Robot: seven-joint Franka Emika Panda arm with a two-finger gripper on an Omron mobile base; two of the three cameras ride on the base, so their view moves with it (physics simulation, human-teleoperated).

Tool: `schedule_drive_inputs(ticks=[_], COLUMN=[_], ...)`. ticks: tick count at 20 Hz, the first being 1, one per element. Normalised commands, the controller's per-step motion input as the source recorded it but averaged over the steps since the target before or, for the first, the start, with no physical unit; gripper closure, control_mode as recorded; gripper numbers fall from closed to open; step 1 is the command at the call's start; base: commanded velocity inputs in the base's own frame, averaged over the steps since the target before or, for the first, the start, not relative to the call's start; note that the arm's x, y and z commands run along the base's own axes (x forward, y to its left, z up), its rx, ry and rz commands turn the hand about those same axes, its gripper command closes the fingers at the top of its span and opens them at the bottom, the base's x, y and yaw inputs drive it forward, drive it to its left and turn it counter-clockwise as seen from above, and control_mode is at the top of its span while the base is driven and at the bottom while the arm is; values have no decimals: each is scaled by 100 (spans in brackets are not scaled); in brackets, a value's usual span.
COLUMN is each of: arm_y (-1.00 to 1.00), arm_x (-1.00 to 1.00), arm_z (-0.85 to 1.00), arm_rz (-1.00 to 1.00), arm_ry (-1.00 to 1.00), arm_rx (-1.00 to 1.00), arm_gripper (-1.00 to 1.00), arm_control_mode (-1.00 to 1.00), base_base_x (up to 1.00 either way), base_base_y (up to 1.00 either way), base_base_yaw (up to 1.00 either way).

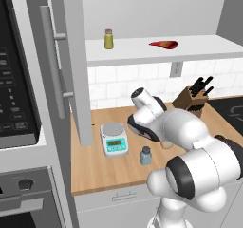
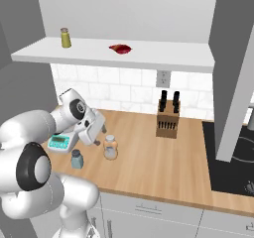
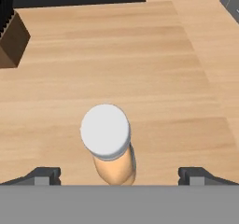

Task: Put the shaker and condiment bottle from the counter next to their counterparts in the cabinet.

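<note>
The counter [image 3: 140,55] looks like light wood planks with a soft, matt grain. The condiment bottle [image 3: 114,164] is smooth and orange-tan, with a plain matt whitish cap. The knife block [image 2: 167,121] looks like brown wood. The cabinet [image 1: 156,51] shelf is smooth flat white.

1. We see the counter [image 2: 163,167], a light-brown wood-plank worktop. On it stand the shaker [image 1: 145,156], a small digital scale [image 1: 114,139], a knife block [image 2: 167,120] and the condiment bottle [image 3: 111,143].
2. We see the cabinet [image 1: 156,51] shelf board above. On it the olive-yellow jar [image 1: 108,39] stands upright, well apart from the red bottle [image 1: 163,44], which lies flat.
</note>
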Motion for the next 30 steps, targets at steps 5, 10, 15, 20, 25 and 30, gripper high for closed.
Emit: schedule_drive_inputs(ticks=[5,10,15,20,25,30], arm_y=[-6,-10,-16,-11,-3,0], arm_x=[0,0,0,0,0,0], arm_z=[-14,-11,-11,-13,-16,-15], arm_rz=[0,0,0,0,0,0], arm_ry=[0,0,1,4,5,1], arm_rx=[0,0,2,2,2,0], arm_gripper=[-100,-100,-100,-100,100,100], arm_control_mode=[-100,-100,-100,-100,-100,-100], base_base_x=[0,0,0,0,0,0], base_base_y=[0,0,0,0,0,0], base_base_yaw=[0,0,0,0,0,0])
